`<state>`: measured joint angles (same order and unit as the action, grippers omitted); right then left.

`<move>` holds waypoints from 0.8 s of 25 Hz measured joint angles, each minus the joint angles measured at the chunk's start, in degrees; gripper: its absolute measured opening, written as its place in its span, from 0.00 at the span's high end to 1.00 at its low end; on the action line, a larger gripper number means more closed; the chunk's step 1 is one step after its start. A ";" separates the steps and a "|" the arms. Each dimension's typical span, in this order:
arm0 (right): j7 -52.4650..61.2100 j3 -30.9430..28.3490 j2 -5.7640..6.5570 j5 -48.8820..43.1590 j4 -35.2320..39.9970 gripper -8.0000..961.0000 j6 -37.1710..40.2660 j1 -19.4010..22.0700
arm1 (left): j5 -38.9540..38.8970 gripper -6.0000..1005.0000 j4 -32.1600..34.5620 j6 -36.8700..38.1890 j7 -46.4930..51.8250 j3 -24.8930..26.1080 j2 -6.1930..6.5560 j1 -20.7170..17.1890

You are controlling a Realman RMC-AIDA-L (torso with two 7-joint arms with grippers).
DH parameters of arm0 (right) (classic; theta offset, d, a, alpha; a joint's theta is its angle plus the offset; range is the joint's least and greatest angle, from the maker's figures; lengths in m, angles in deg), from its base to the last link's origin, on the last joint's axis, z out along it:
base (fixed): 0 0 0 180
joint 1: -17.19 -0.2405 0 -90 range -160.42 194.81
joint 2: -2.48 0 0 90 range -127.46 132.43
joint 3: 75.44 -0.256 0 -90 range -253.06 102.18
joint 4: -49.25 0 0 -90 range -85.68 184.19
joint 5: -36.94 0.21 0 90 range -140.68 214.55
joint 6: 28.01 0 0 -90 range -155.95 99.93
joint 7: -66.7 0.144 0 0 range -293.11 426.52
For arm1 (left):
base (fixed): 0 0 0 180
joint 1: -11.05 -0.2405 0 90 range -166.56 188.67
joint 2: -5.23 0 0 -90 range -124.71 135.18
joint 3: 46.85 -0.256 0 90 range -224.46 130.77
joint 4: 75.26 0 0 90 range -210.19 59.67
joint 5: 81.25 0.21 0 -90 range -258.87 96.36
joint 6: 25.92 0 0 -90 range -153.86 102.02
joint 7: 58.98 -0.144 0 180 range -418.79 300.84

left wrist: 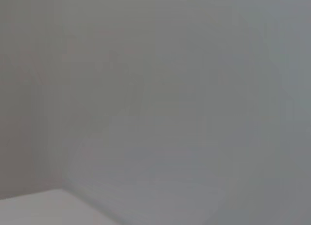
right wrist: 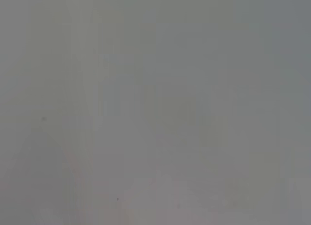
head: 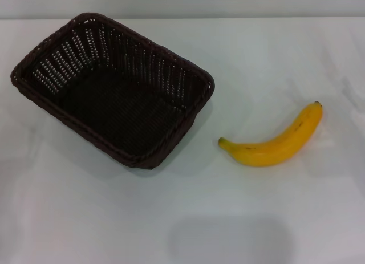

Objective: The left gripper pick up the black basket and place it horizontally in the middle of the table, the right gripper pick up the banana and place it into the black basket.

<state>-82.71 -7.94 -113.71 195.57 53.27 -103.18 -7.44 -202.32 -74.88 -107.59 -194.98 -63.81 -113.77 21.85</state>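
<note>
The black basket (head: 112, 90) sits on the white table (head: 188, 218) at the far left, turned at an angle, with nothing inside it. The banana (head: 275, 140) lies on the table to the basket's right, apart from it, its dark tip pointing to the far right. Neither gripper shows in the head view. Both wrist views show only a plain grey surface, with a pale patch in one corner of the left wrist view.
A faint grey shadow (head: 231, 238) lies on the table near the front edge. A pale wall (head: 182, 3) runs along the table's far edge.
</note>
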 joint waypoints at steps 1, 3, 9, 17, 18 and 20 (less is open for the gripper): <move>0.00 -0.01 0.00 0.00 0.04 0.09 0.00 0.00 | 0.88 0.15 1.77 0.08 2.96 0.00 0.05 -0.01; 0.00 -0.01 0.00 0.00 0.20 0.09 0.00 0.01 | 4.53 0.15 9.10 1.35 14.33 -0.01 0.46 0.22; 0.00 0.00 0.00 0.00 0.35 0.09 0.00 -0.41 | 16.42 0.17 23.95 5.89 37.34 0.00 4.10 3.96; 0.00 0.00 0.00 0.02 0.45 0.09 0.03 -1.31 | 44.51 0.21 28.93 11.82 57.77 -1.38 15.62 19.33; 0.00 0.01 0.00 0.02 0.45 0.09 0.03 -1.42 | 48.08 0.21 28.98 12.57 58.99 -2.61 16.98 22.02; 0.00 0.07 0.00 0.01 0.44 0.09 0.03 -1.63 | 52.44 0.21 29.04 13.02 59.89 -5.06 18.57 25.80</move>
<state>-82.71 -7.87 -113.71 195.58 53.71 -103.15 -9.07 -149.87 -45.84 -94.57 -135.09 -68.86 -95.19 47.65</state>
